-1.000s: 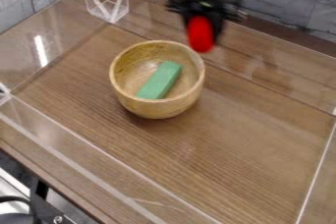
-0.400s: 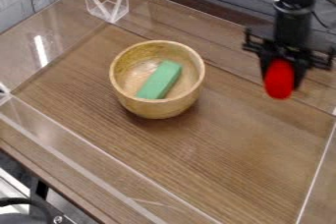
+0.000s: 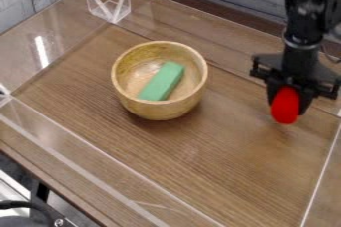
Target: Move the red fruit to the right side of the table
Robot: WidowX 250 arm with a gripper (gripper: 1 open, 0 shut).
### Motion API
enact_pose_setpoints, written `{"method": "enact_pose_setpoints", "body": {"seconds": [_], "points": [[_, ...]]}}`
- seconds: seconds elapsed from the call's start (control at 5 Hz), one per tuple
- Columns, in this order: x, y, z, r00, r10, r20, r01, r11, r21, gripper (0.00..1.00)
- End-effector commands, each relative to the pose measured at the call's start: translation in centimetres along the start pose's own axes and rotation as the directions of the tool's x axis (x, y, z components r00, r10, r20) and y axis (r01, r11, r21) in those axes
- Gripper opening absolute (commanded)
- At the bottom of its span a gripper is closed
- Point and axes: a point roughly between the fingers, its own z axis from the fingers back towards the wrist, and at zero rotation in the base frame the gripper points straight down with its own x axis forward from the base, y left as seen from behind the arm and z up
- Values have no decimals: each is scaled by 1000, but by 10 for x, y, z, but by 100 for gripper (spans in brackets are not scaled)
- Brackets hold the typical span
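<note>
The red fruit [image 3: 285,106] is a small glossy red piece hanging just above the brown table [image 3: 200,161] near its right side. My gripper [image 3: 288,94] comes down from the top right, and its black fingers are shut on the fruit's upper part. Any green top is hidden by the fingers.
A wooden bowl [image 3: 130,94] stands left of centre with a green rectangular block [image 3: 163,81] lying in it. Low clear acrylic walls [image 3: 324,171] edge the table, with the right wall close to the fruit. A clear bracket [image 3: 107,4] sits at the back left.
My gripper has carried the red fruit from the back, above the bowl, over to the right side of the table and lowered it slightly toward the surface.
</note>
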Motion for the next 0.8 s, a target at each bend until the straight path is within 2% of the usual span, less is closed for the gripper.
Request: {"method": "enact_pose_setpoints", "body": {"seconds": [0.0,0.2,0.4,0.6], "points": [[7,-5,4,999,-3,44,3,1000,-6,0],[8,-3,1,999,-2,43,2,1000,4,100],[12,-2,-1,999,6,49,-7,1000,7,100],[17,1,4,997,18,74,-18,1000,2,0]]}}
